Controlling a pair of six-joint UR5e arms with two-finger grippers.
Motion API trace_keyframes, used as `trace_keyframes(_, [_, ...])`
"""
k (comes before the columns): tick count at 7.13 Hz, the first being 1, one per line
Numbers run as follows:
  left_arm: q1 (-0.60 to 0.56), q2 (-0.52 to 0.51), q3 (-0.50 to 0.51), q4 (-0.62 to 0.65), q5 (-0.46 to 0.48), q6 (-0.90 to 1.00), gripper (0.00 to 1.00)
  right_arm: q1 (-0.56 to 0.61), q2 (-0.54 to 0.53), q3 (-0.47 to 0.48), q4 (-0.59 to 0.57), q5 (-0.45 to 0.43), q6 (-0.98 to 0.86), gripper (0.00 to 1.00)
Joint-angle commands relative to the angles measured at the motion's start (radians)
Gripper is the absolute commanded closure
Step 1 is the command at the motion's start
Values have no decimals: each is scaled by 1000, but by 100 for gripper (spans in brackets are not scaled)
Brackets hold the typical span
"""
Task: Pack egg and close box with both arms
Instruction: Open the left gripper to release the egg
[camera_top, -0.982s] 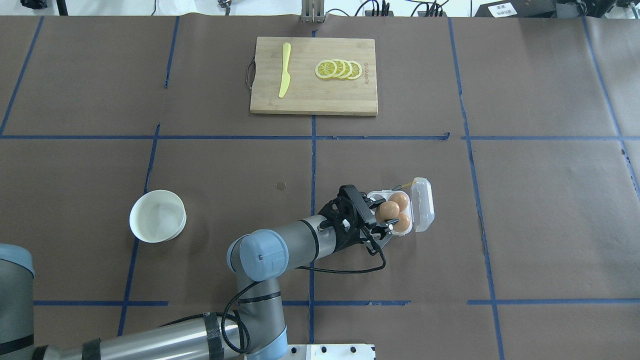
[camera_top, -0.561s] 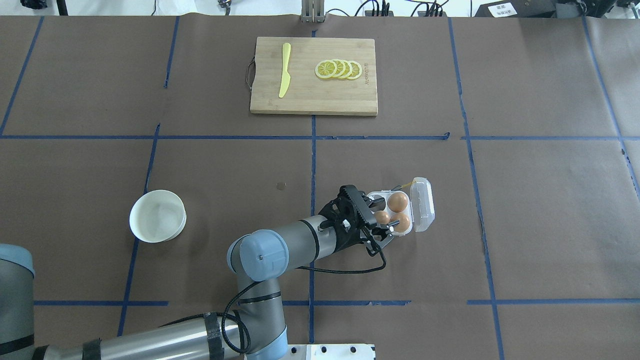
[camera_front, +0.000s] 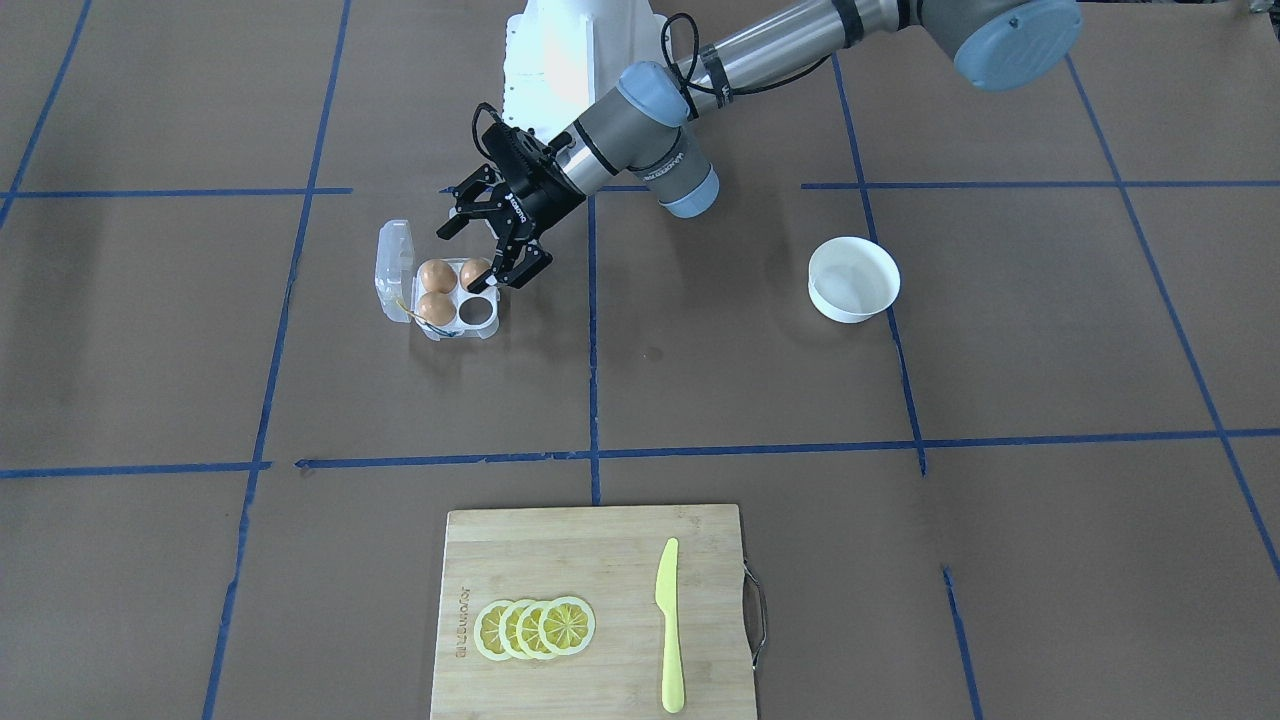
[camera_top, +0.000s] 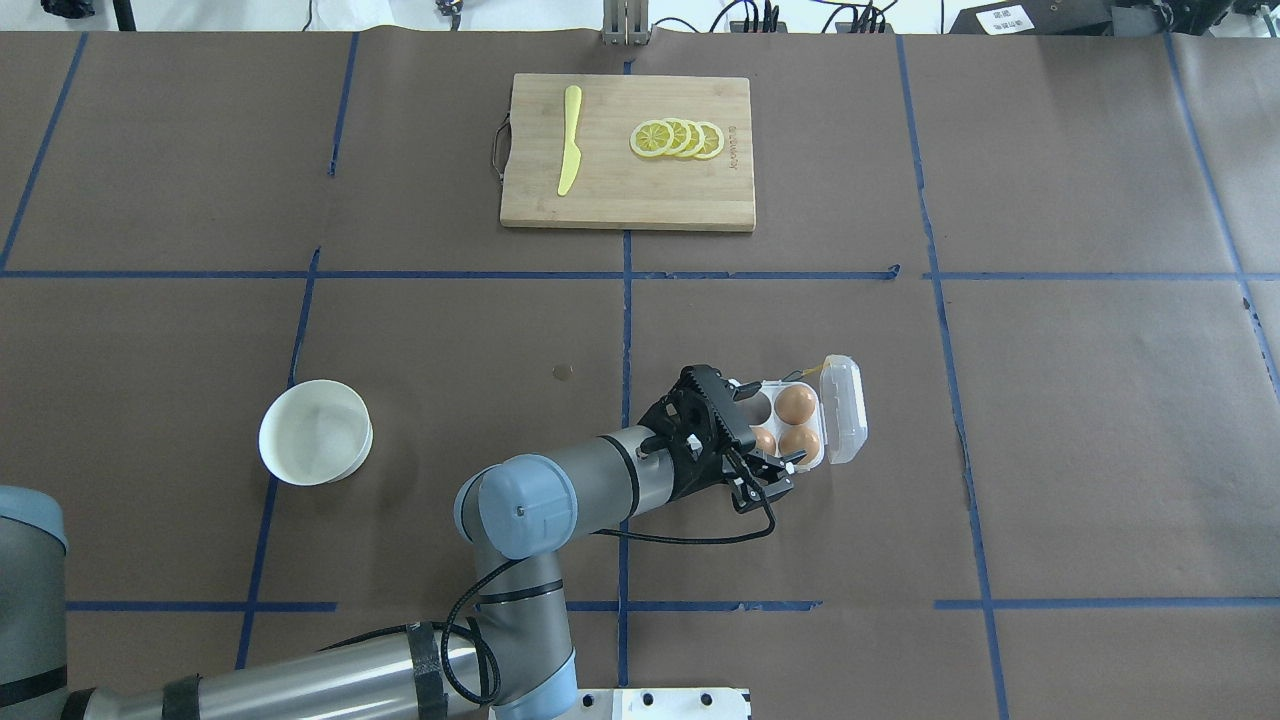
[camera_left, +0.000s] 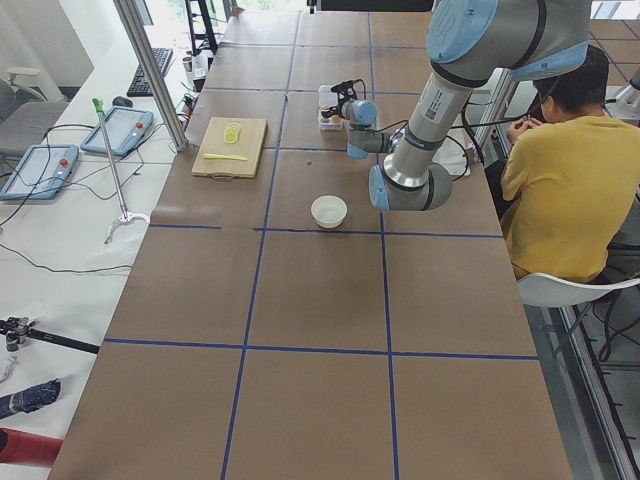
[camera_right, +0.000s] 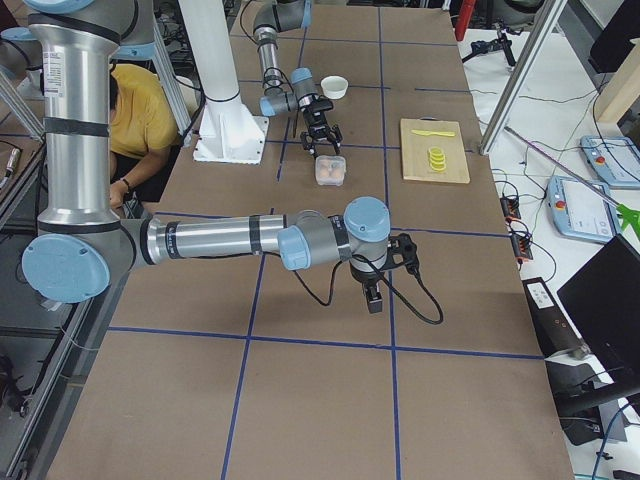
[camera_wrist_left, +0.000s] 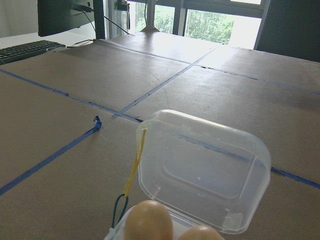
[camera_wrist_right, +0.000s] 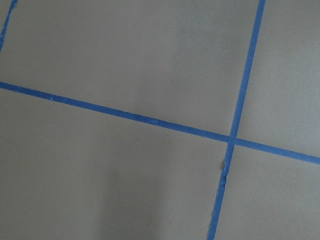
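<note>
The clear box (camera_top: 795, 381) stands open right of centre, its lid (camera_top: 846, 410) upright on the right side, with a yellow band (camera_wrist_left: 136, 159) at its edge. Three tan eggs sit in its cups: two by the lid (camera_top: 797, 403) (camera_top: 801, 443) and one (camera_top: 765, 438) between my left fingers; the fourth cup (camera_front: 478, 312) is empty. My left gripper (camera_top: 772, 426) (camera_front: 468, 258) is open, its fingers either side of that egg and apart from it. My right gripper (camera_right: 373, 297) shows only in the exterior right view, low over bare table; it is open.
A white bowl (camera_top: 315, 432) stands left of the left arm. A wooden cutting board (camera_top: 690, 195) with a yellow knife (camera_top: 569, 140) and lemon slices (camera_top: 677, 138) lies at the far centre. A person in yellow (camera_left: 550, 190) sits behind the robot.
The left gripper released the egg it held into the box's near cup, then opened wider. The box and lid have not moved.
</note>
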Motion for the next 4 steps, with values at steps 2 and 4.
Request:
trace_keyframes(2, [-62,38,-186,284,-97,-28,1,0,0,-2,0,0,0,0])
trace_keyframes(4, [-127,146,-382,526,-206,-93,1,0,0,-2,0,2,0,0])
